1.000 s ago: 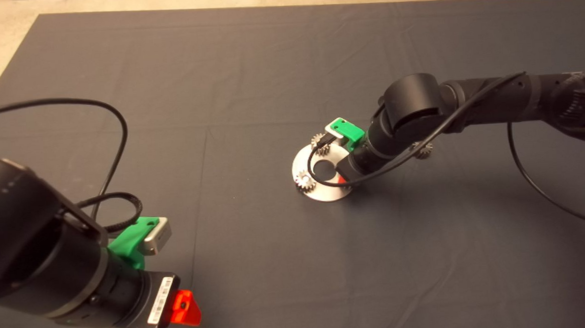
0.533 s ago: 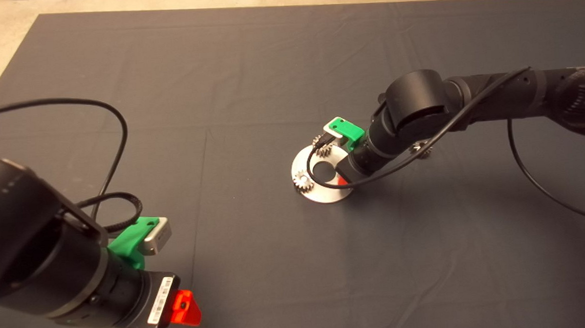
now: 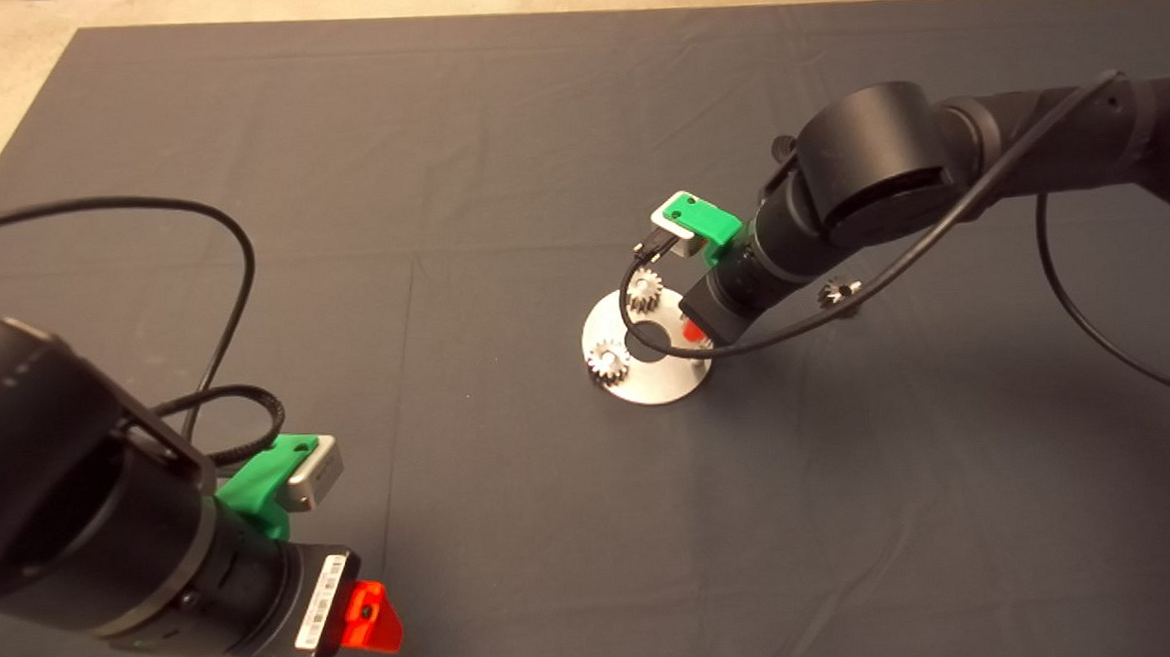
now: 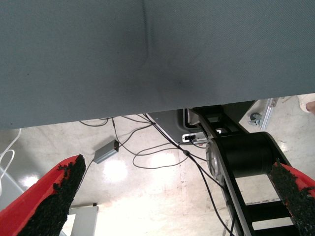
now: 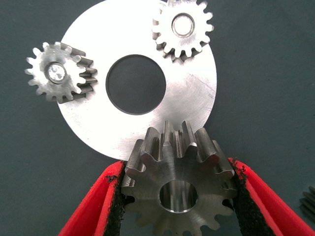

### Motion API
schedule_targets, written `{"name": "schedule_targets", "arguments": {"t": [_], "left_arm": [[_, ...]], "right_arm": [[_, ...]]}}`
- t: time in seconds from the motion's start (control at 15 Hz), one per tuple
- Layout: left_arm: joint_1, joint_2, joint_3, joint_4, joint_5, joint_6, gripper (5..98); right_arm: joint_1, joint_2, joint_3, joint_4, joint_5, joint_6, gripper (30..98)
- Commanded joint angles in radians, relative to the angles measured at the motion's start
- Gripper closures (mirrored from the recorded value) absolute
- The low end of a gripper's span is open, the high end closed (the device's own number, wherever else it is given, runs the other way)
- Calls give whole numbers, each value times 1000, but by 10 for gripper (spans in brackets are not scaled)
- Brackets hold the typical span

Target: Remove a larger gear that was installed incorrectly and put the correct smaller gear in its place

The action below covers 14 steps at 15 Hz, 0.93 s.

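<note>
My right gripper [image 5: 177, 169] is shut on the larger gear [image 5: 177, 191], a dark grey steel gear held by its toothed rim between both red fingers. It hangs lifted just over the edge of the round silver plate [image 5: 192, 98]. From above, this gripper [image 3: 694, 335] hovers at the plate's [image 3: 653, 380] right side and hides the gear. The smaller gear [image 3: 836, 292] lies on the mat to the right of the plate, under the right arm's cable; only its edge [image 5: 310, 201] shows in the right wrist view.
Two pale silvery gears [image 3: 646, 288] [image 3: 609, 360] sit on the plate around its centre hole; the right wrist view shows them too [image 5: 182, 27] [image 5: 56, 71]. My left gripper [image 3: 372, 620] is parked open at the lower left, its wrist view showing floor and cables.
The right arm has risen and drawn back a little from the plate with the larger gear in its fingers. The left arm has not moved.
</note>
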Motion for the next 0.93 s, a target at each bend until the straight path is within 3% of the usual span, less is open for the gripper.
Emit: {"name": "schedule_targets", "arguments": {"t": [0.0,0.13,0.2,0.53,0.87], "left_arm": [[-9,-2,13,-9,3,-3,61],[-9,-3,15,-9,3,-5,61],[-9,-3,15,-9,1,-5,61],[-9,-2,15,-9,0,-5,61],[-9,-1,15,-9,-2,-5,61]], "right_arm": [[37,-4,49,-13,-68,41,789],[37,-33,114,-13,-125,75,789],[37,-60,140,-13,-133,90,789],[36,-230,246,25,-143,120,789],[31,-302,309,36,-146,120,789]]}}
